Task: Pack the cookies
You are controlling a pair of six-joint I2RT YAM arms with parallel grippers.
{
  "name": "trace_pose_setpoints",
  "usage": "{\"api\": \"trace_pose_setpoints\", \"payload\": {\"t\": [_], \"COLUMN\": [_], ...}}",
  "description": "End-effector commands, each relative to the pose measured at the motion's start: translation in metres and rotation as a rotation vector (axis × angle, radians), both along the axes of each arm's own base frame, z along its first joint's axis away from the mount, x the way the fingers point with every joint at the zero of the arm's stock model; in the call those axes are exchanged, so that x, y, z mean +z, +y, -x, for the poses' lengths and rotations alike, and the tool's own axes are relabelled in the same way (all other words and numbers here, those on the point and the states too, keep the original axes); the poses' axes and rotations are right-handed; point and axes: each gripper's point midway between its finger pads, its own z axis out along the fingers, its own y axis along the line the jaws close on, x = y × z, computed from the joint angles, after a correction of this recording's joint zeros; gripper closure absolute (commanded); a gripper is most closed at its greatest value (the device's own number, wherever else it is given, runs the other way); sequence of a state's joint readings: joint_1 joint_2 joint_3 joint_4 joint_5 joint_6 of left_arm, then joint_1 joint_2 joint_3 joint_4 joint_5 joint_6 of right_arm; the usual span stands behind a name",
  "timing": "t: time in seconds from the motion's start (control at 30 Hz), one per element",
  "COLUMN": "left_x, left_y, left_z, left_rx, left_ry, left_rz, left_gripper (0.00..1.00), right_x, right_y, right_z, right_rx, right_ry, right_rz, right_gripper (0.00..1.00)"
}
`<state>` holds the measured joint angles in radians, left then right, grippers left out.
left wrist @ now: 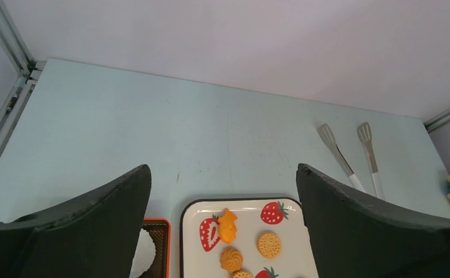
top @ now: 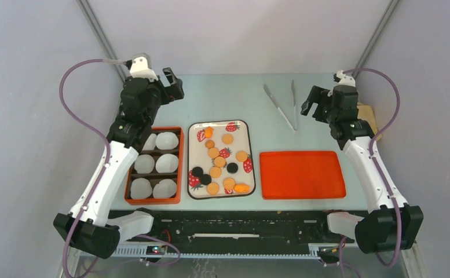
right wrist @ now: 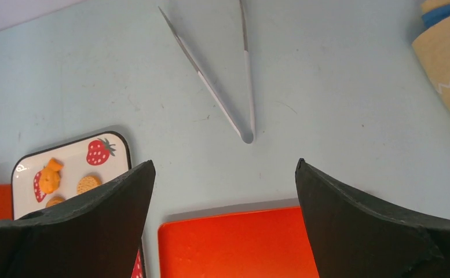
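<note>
Top view alone shows whole spread: cookies (top: 213, 153), golden plus three black, on strawberry tray (top: 241, 139), near-edge centre; orange box (top: 153, 200), near-left, holds six paper cups (top: 166, 141). Left gripper (left wrist: 222, 168), right gripper (right wrist: 225, 163): spread wide.

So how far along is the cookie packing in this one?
Nothing done: the cookies all lie on the strawberry tray, and the paper cups in the orange box look empty. In hand: nothing; left gripper and right gripper are open, tongs untouched. Left: all the packing.
</note>
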<state>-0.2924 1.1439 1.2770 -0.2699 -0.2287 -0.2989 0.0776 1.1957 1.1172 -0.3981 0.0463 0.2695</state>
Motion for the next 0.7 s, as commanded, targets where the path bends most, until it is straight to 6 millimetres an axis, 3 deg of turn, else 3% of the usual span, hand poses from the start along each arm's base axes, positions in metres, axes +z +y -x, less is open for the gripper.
{"api": "trace_pose_setpoints", "payload": {"t": [0.0, 0.17, 0.3, 0.4, 0.53, 0.67], "left_x": [0.007, 0.012, 0.021, 0.033, 0.045, 0.037], "left_y": [-0.004, -0.001, -0.009, -0.010, -0.010, -0.015], "left_z": [0.000, 0.004, 0.005, 0.006, 0.008, 0.002], "left_rx": [-0.014, -0.008, -0.047, -0.049, -0.058, -0.079], "left_ry": [-0.029, -0.052, -0.079, -0.122, -0.145, -0.102], "left_rz": [0.015, 0.024, 0.045, 0.076, 0.081, 0.075], "left_gripper": [0.00, 0.00, 0.00, 0.00, 0.00, 0.00], "right_x": [0.019, 0.019, 0.036, 0.046, 0.038, 0.016], "right_y": [-0.012, -0.013, 0.022, 0.025, 0.011, 0.022], "right_z": [-0.005, -0.007, -0.008, -0.011, -0.024, -0.032], "right_rx": [-0.063, -0.091, 0.132, 0.193, 0.121, 0.166], "right_ry": [-0.008, 0.004, -0.071, -0.071, -0.078, 0.067], "right_rz": [0.066, 0.029, -0.180, -0.338, -0.181, -0.176], "right_gripper": [0.00, 0.00, 0.00, 0.00, 0.00, 0.00]}}
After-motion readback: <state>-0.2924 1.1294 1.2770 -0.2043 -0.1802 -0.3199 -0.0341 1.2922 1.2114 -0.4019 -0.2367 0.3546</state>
